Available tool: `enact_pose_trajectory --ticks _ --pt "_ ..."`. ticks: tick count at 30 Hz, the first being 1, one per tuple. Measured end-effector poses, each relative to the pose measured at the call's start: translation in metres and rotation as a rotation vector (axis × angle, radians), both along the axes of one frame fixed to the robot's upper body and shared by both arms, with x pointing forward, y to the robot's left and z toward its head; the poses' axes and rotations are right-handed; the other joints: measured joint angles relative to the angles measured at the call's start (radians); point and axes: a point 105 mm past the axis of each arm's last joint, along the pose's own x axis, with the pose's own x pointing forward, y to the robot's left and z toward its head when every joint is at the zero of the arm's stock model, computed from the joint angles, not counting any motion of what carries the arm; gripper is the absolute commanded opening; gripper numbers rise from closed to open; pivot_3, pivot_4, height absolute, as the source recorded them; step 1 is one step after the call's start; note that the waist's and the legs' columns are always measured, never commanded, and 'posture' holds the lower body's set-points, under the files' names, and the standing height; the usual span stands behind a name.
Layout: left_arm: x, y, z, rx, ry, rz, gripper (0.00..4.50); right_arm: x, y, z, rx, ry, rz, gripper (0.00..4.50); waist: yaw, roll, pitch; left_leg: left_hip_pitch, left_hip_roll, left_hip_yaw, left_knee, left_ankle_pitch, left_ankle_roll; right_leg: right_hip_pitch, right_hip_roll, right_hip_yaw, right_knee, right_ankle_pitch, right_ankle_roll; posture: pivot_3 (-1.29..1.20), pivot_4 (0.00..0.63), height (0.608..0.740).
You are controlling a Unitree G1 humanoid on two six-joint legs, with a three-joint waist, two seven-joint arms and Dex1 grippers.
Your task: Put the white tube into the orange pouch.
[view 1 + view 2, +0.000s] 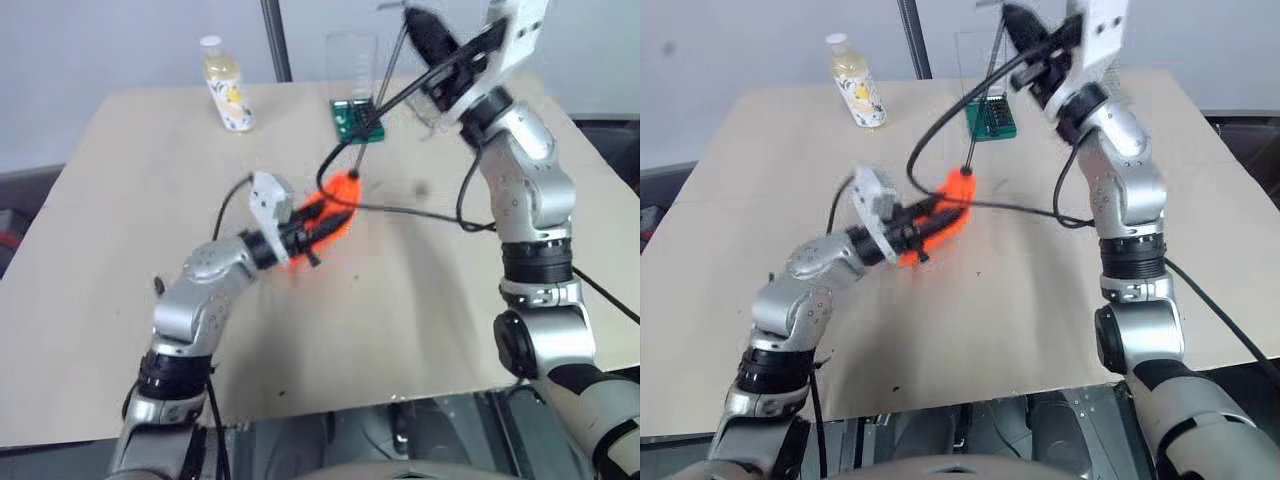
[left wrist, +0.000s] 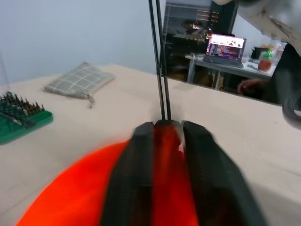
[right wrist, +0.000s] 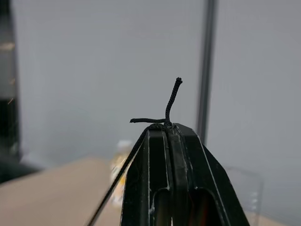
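Orange pouch [image 1: 330,212] slanting toward the raised right hand [image 1: 425,30] clamped on its cord [image 1: 375,105]; left hand [image 1: 318,222] astride it.

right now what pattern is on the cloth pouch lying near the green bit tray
Grey with a thin pale check, clearest in the left wrist view: cloth pouch, beyond the green bit tray.

The left arm reaches in from the lower left toward the middle of the frame, forearm roughly level, its left gripper [image 1: 322,222] pointing right with the black fingers [image 2: 207,165] set a little apart. The right arm rises along the right side, elbow bent, lifting the right gripper [image 1: 418,22] to the upper edge, fingers [image 3: 188,155] pressed together.
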Motion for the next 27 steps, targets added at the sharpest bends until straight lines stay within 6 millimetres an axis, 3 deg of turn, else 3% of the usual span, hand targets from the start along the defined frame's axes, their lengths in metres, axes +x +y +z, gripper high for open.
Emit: enact_pose_trajectory --ticks 3,4,7,11,14,20,23,27 --pt "0.003 0.0 -0.008 0.048 0.012 0.018 4.22 -0.005 -0.006 0.007 0.016 -0.03 -0.014 0.0 0.003 0.0 0.0 -0.004 0.0 0.0 0.001 0.0 0.0 -0.004 0.0 0.0 0.002 0.0 0.0 0.0 0.15 0.74" --pt "0.004 -0.001 -0.007 0.051 0.008 0.017 4.47 -0.006 -0.005 0.007 0.015 -0.033 -0.011 0.0 0.002 0.0 0.0 -0.005 0.0 0.001 0.001 0.0 0.0 -0.005 0.0 0.0 0.002 0.0 0.0 0.0 0.15 0.74" --pt "0.006 -0.002 -0.003 0.066 -0.016 0.019 4.47 -0.008 -0.002 0.006 0.002 -0.036 -0.003 0.0 0.001 0.0 0.0 -0.005 0.0 0.0 0.001 0.0 0.0 -0.006 0.0 0.0 0.002 0.0 0.0 0.0 0.15 0.74" --pt "0.004 0.003 -0.008 0.093 -0.007 0.032 4.5 -0.01 -0.004 -0.021 -0.096 0.043 0.028 1.84 0.0 0.0 0.0 -0.007 0.001 0.0 0.001 0.0 0.0 -0.007 0.0 0.001 0.001 0.0 0.0 0.0 0.15 0.74" --pt "0.002 0.008 -0.013 0.104 0.004 0.042 4.5 -0.01 -0.005 -0.052 -0.182 0.14 0.04 3.17 0.001 0.0 0.0 -0.007 0.001 0.0 0.001 0.0 0.0 -0.007 -0.001 0.001 0.001 0.0 0.0 0.0 0.15 0.74" --pt "-0.01 0.023 -0.013 0.13 0.0 0.072 4.5 -0.025 -0.025 -0.09 -0.368 0.256 0.075 3.17 0.005 -0.001 -0.001 -0.008 0.002 0.0 0.002 0.0 0.0 -0.007 -0.001 0.0 0.001 0.0 0.0 0.0 0.15 0.74" --pt "-0.021 0.033 -0.021 0.153 0.032 0.091 4.5 -0.033 -0.038 -0.121 -0.422 0.352 0.109 3.17 0.006 -0.001 -0.001 -0.007 0.002 0.001 0.002 0.0 0.0 -0.007 0.0 0.0 0.001 0.0 0.0 0.0 0.15 0.74" --pt "-0.046 0.06 -0.041 0.22 0.106 0.147 4.5 -0.051 -0.074 -0.181 -0.451 0.557 0.134 3.17 0.015 -0.001 -0.001 -0.007 0.002 0.001 0.002 0.0 0.0 -0.007 -0.001 0.001 0.0 0.0 0.0 0.0 0.15 0.74"
